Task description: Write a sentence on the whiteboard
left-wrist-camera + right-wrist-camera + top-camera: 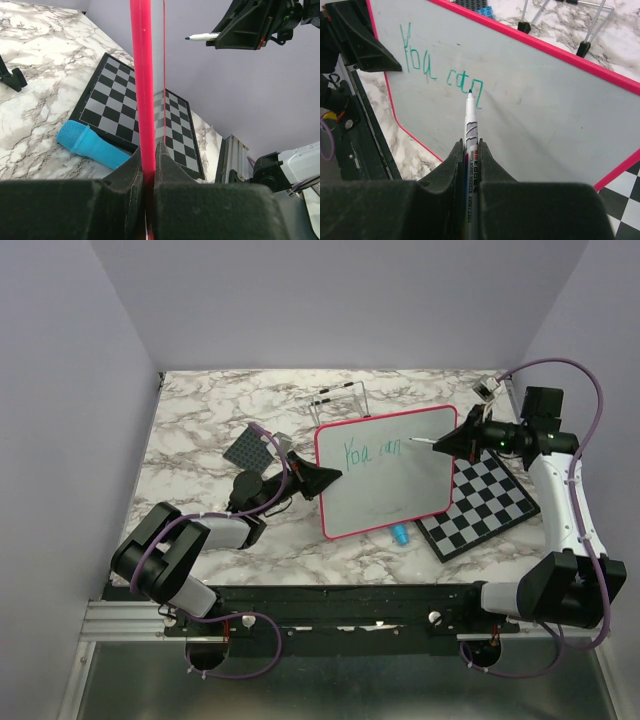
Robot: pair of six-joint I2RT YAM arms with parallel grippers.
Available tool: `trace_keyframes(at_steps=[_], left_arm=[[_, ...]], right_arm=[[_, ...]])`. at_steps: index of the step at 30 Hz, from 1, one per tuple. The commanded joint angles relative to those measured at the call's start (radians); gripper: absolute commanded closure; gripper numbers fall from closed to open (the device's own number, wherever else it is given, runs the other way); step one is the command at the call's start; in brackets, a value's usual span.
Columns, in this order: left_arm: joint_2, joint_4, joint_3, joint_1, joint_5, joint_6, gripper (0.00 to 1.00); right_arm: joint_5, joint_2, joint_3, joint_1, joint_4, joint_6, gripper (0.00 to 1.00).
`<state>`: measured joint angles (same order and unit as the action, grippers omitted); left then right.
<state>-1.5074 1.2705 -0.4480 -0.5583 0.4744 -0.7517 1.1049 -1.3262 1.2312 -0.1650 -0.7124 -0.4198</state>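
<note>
The whiteboard (385, 475), white with a pink-red frame, is held tilted above the marble table; its frame edge (143, 90) runs up between my left gripper's (148, 152) jaws, which are shut on it at the board's left edge (322, 478). Green writing (440, 70) reads "You can" on its upper half. My right gripper (471, 147) is shut on a white marker (470, 125), whose tip (470, 91) is held clear of the board near the last letter. In the top view that gripper (462, 443) sits at the board's upper right, marker (420, 442) pointing left.
A black-and-white checkerboard (480, 505) lies under the board's right side. A blue microphone sits by the board's lower edge. A wire stand (338, 400) and a dark studded plate (250, 448) lie behind.
</note>
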Motion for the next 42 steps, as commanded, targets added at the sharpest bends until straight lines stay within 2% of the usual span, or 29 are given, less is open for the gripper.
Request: trace_keyframes(at_steps=[1, 16, 42], left_arm=[[0.004, -0.034, -0.006, -0.003, 0.036, 0.117, 1.0], [0.039, -0.074, 0.014, -0.003, 0.029, 0.149, 1.0], [0.099, -0.118, 0.055, -0.003, 0.004, 0.167, 1.0]], right_arm=[[0.075, 0.039, -0.033, -0.007, -0.001, -0.014, 0.99], [0.092, 0.088, -0.101, -0.088, 0.042, -0.05, 0.99], [0.098, 0.111, -0.157, -0.097, 0.094, -0.054, 0.99]])
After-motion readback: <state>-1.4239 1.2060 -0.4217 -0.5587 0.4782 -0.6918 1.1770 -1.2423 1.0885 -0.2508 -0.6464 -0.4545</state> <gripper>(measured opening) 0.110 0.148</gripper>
